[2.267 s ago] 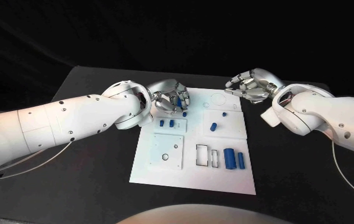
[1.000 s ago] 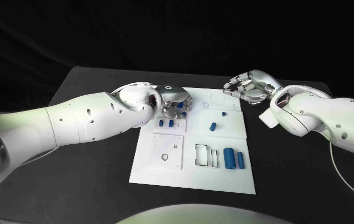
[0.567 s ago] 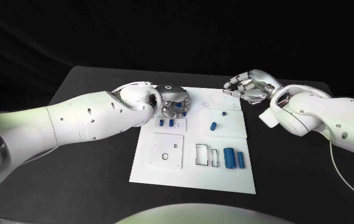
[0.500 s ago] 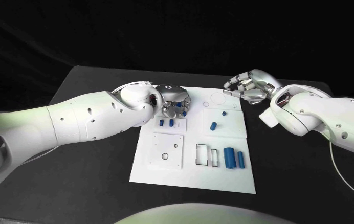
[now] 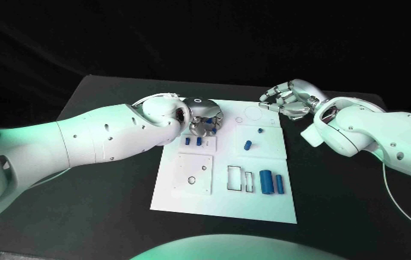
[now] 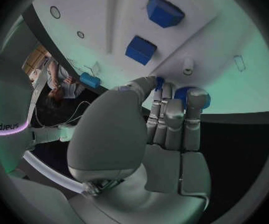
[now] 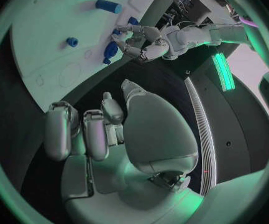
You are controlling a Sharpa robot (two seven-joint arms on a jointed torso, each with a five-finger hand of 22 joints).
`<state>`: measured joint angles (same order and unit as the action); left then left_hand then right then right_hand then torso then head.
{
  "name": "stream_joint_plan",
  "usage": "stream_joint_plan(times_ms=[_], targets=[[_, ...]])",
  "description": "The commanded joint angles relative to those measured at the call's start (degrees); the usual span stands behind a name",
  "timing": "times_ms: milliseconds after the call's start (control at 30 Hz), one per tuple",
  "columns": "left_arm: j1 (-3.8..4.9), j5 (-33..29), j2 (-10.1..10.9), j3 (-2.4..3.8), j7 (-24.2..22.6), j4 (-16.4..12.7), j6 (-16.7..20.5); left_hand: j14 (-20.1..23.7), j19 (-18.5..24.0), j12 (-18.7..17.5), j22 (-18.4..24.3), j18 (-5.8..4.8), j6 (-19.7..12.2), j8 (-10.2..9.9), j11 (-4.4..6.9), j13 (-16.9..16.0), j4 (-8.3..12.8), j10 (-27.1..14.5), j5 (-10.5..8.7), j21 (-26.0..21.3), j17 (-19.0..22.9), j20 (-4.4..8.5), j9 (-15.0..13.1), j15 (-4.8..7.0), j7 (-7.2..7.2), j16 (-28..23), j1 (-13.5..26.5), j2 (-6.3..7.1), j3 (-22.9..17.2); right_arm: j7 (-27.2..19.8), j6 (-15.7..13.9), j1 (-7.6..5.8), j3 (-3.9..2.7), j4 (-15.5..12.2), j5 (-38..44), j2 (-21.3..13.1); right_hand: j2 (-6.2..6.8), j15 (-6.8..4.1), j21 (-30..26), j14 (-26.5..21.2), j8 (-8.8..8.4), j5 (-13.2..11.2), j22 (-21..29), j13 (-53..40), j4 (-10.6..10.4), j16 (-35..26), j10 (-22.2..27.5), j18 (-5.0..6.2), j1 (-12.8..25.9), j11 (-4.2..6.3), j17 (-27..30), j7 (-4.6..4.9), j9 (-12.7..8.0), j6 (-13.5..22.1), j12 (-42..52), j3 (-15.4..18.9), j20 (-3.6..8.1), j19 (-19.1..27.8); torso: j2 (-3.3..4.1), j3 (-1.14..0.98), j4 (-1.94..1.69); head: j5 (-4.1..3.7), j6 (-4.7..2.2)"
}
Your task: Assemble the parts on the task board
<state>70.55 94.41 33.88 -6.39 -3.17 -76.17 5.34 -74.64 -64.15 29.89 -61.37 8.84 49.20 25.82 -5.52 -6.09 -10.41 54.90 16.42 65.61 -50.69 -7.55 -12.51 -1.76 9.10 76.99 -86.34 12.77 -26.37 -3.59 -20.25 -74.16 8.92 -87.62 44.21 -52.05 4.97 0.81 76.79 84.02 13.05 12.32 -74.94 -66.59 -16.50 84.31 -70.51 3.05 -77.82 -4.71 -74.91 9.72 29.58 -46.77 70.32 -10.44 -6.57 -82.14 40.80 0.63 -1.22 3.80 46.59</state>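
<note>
While "sharpa" reads on its arm, the left hand (image 6: pixel 165 134) pinches a blue part (image 6: pixel 193 95); right hand (image 7: pixel 97 134) curled, holding nothing.

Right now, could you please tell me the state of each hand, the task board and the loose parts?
left hand: over the board's far left corner, fingers closed on a blue part
right hand: curled, holding nothing, off the board
task board: flat on the table
two cylinders: lying side by side

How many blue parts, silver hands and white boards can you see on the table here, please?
Blue parts: 8, 7 on the task board, 1 in the left hand
Silver hands: 2, counting the right hand
White task board: 1
Total: 11
</note>
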Motion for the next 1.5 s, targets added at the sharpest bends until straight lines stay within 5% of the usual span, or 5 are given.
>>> stream_joint_plan(times_ms=[33, 467, 1033, 1500], targets=[[-0.01, -0.1, -0.3, -0.02, 0.2, 0.0, -1.6, -0.8, -0.8, -0.4, -0.6, -1.27, 0.1, -0.3, -0.35, 0.1, 0.0, 0.3, -0.33, 0.7, -0.6, -0.08, 0.1, -0.04, 0.33, 0.6, -0.1, 0.16, -0.6, -0.3, 1.0, 0.03, 0.0, -0.2, 0.2, 0.0, -0.2, -0.31, -0.3, 2.8, 0.31, -0.2, -6.5, -0.1, 0.1, -0.3, 0.1, 0.36, -0.2, -0.1, -3.2, -0.03, -0.1, 0.0, -0.2, 0.1, 0.01, 0.2, 0.01, 0.01, 0.0, -0.05, 0.08], [-0.01, -0.1, -0.4, -0.02, 0.7, 0.3, -2.0, -4.2, -4.6, -0.1, -5.4, -2.21, 4.6, 0.0, 0.9, -0.6, 3.9, 4.6, -1.62, 5.3, -4.1, 0.72, -0.3, 1.13, -0.5, 2.6, -2.0, -2.25, -3.6, -0.2, 1.1, 0.03, 0.0, -0.3, 0.2, -0.1, -0.2, -0.31, -0.3, 2.8, 0.31, -0.2, -6.5, -0.1, 0.1, -0.3, 0.1, 0.36, -0.2, -0.1, -3.2, -0.03, -0.1, 0.0, -0.2, 0.1, 0.01, 0.2, -0.04, -0.01, 0.0, -0.08, 0.24], [-0.06, -4.5, 0.4, 0.13, -0.8, -0.3, 1.0, -4.8, -4.7, -1.5, -5.9, -2.29, 5.2, -1.0, 0.86, -0.8, 4.9, 5.1, -1.92, 5.7, -4.7, 0.87, -0.5, 1.22, -0.36, 2.7, -0.7, -2.14, -4.6, -0.4, 1.0, 0.03, 0.0, -0.2, 0.3, 0.0, -0.21, -0.33, -0.3, 2.8, 0.37, -0.2, -6.5, -0.1, 0.1, -0.3, 0.0, 0.35, -0.1, -0.09, -3.2, -0.05, -0.1, -0.1, -0.1, 0.1, 0.03, 0.1, -0.03, 0.0, 0.02, -0.2, -0.04], [-0.11, -7.4, 4.6, 2.38, -1.5, -5.1, 3.1, -4.7, -4.6, -2.0, -5.8, -2.29, 5.4, -1.3, 0.76, -0.9, 4.8, 5.3, -2.04, 5.7, -4.1, 0.75, -0.6, 1.08, -0.26, 2.5, 0.4, -1.85, -4.4, -0.5, 0.9, 0.03, 0.0, 0.1, 0.3, -0.1, -0.18, -0.34, -0.5, 2.8, 0.39, -0.2, -6.4, 0.0, 0.0, -0.4, 0.1, 0.41, -0.1, -0.08, -3.0, -0.05, -0.1, -0.1, -0.2, 0.1, 0.04, 0.3, -0.07, -0.02, -0.13, -0.15, -0.42]])
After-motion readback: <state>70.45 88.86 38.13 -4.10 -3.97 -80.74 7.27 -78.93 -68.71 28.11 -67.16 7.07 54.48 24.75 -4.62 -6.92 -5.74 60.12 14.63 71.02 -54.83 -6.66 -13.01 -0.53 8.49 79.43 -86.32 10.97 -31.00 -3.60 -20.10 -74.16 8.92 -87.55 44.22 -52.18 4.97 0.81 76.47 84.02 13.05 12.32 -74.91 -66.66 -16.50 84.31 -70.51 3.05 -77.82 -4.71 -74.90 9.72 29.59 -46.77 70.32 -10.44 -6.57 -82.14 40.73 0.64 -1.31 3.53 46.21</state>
